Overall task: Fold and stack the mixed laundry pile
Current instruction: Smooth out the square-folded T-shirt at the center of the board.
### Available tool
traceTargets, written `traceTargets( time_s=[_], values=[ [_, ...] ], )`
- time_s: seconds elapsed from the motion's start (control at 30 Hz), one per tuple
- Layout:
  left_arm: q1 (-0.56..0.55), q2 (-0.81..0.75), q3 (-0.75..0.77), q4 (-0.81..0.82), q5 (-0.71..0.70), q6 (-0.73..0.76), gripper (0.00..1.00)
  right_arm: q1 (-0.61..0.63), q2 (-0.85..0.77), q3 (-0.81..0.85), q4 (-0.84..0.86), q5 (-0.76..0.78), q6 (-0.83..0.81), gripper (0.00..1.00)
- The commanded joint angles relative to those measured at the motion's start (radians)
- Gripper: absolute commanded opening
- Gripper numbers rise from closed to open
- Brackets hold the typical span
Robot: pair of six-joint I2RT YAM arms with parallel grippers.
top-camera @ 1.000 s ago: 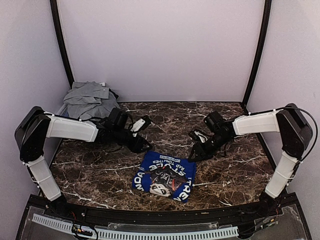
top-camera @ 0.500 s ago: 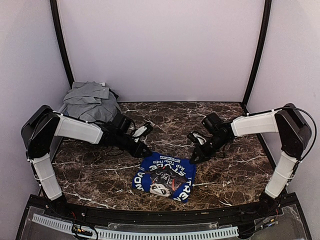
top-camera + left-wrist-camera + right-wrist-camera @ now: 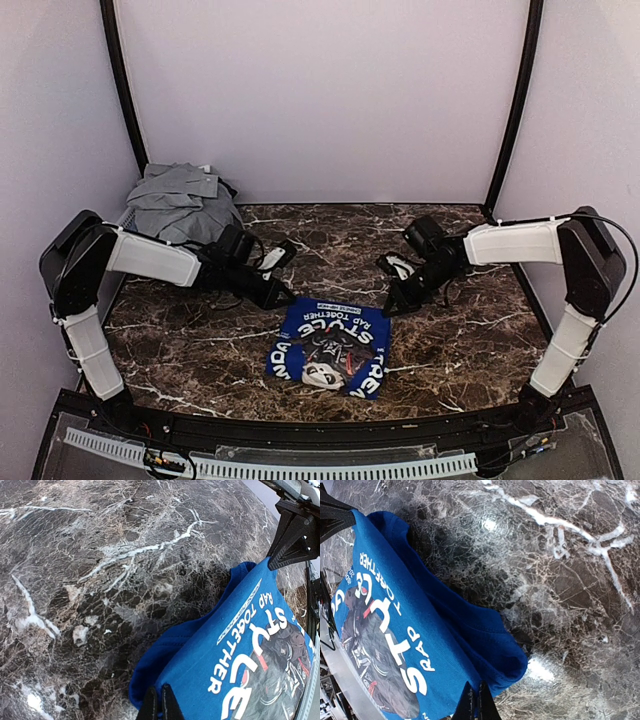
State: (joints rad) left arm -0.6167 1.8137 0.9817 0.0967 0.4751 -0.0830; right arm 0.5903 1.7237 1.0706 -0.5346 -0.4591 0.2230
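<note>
The royal-blue T-shirt [image 3: 331, 345] with white print lies folded on the marble table, near the front centre. My left gripper [image 3: 286, 300] is at its far left corner, shut on the blue cloth [image 3: 200, 670]; its fingertips [image 3: 151, 705] pinch the folded edge. At the far right corner my right gripper [image 3: 389, 307] is shut on the T-shirt [image 3: 420, 630], with the fingertips [image 3: 468, 700] clamped on the hem. The far edge is lifted slightly between the two grippers. The rest of the laundry pile, with a light-grey shirt [image 3: 178, 197] on top, sits at the back left.
The grey pile rests on a basket whose rim [image 3: 124, 216] shows at the table's left edge. Dark marble tabletop [image 3: 330, 235] stretches behind the shirt. Black frame posts [image 3: 513, 105] and pale walls enclose the table.
Both grippers have closed on the T-shirt's far corners. The shirt still lies in much the same place and shape.
</note>
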Motion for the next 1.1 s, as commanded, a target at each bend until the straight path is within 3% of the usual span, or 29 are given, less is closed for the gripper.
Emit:
traceTargets(
  time_s=[0.0, 0.2, 0.43, 0.47, 0.5, 0.57, 0.6, 0.63, 0.67, 0.7, 0.77, 0.9, 0.97, 1.07],
  values=[
    [0.017, -0.026, 0.002, 0.012, -0.061, -0.011, 0.0, 0.003, 0.049, 0.044, -0.006, 0.077, 0.012, 0.0],
    [0.017, 0.048, 0.044, 0.013, -0.075, -0.028, 0.0, 0.001, 0.136, 0.117, 0.005, 0.158, 0.018, 0.0],
    [0.026, 0.119, 0.12, -0.03, -0.184, -0.034, 0.02, -0.015, 0.271, 0.328, -0.047, 0.259, -0.025, 0.0],
    [0.029, 0.12, 0.141, -0.05, -0.218, -0.037, 0.11, -0.019, 0.281, 0.359, -0.058, 0.263, -0.031, 0.01],
    [0.033, 0.118, 0.152, -0.062, -0.239, -0.042, 0.18, -0.023, 0.289, 0.388, -0.075, 0.267, -0.034, 0.09],
    [0.04, 0.091, 0.183, -0.117, -0.282, -0.057, 0.44, -0.03, 0.282, 0.435, -0.114, 0.288, -0.039, 0.31],
    [0.04, 0.051, 0.185, -0.132, -0.299, -0.065, 0.5, -0.03, 0.264, 0.449, -0.128, 0.298, -0.039, 0.43],
    [0.039, 0.024, 0.18, -0.131, -0.304, -0.071, 0.67, -0.03, 0.241, 0.458, -0.139, 0.3, -0.038, 0.53],
    [0.039, -0.03, 0.163, -0.128, -0.301, -0.08, 0.74, -0.031, 0.207, 0.462, -0.144, 0.298, -0.035, 0.63],
    [0.039, -0.062, 0.139, -0.118, -0.296, -0.085, 0.9, -0.031, 0.173, 0.462, -0.149, 0.29, -0.031, 0.7],
    [0.037, -0.166, 0.092, -0.108, -0.273, -0.103, 0.98, -0.03, 0.1, 0.452, -0.159, 0.245, -0.026, 0.75],
    [-0.013, -0.336, 0.054, -0.179, -0.21, -0.14, 0.99, -0.012, -0.062, 0.337, -0.087, 0.01, 0.036, 0.8],
    [-0.082, -0.363, 0.074, -0.274, -0.253, -0.146, 0.99, 0.012, -0.137, 0.246, -0.026, -0.09, 0.094, 0.82],
    [-0.19, -0.409, 0.046, -0.283, -0.27, -0.219, 0.99, 0.063, -0.21, 0.114, 0.085, -0.217, 0.204, 0.85]
  ],
)
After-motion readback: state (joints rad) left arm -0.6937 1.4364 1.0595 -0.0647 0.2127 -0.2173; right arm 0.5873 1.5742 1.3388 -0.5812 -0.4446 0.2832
